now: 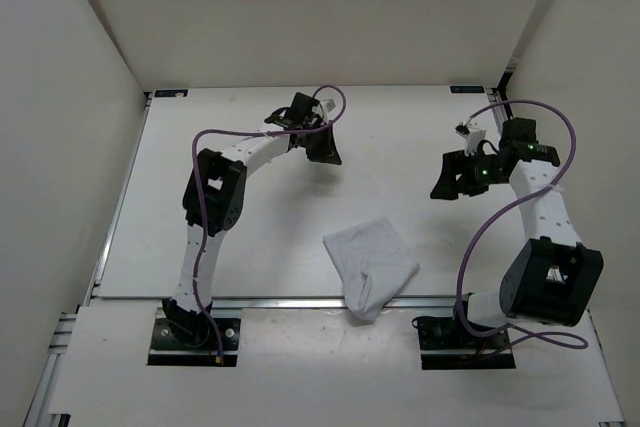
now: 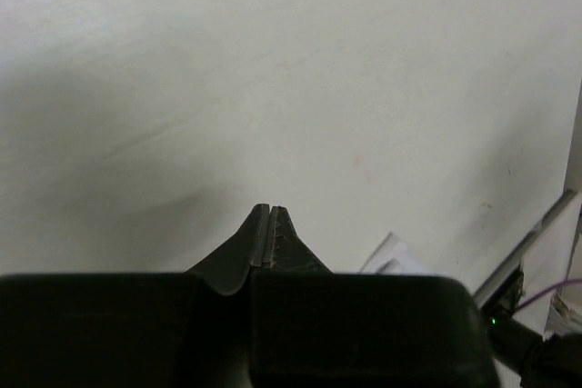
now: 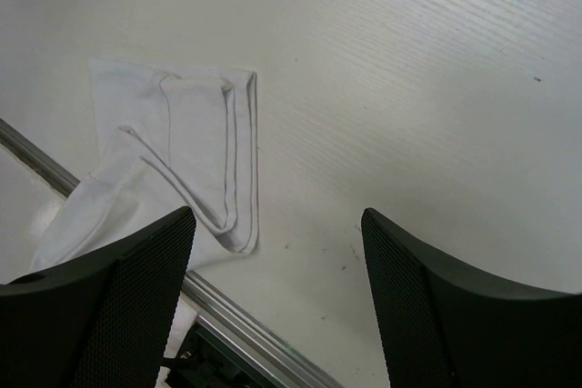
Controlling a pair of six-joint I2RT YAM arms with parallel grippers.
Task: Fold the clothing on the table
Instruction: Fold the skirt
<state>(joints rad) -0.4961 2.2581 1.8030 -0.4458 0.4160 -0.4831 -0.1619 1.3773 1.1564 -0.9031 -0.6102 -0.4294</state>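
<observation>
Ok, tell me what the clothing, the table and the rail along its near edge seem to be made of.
The clothing: thin white woven or knit fabric, likely cotton; it lies in soft folds with stitched hems. The table: matte white board, perhaps laminate; the right wrist view shows faint grain lines. The rail: bare metal, probably aluminium; it has a dull silver sheen.

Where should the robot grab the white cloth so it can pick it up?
Probably the loose end of the clothing that drapes over the near rail of the table. It isn't flat there, so the open right gripper could come down from above and pinch it.
</observation>
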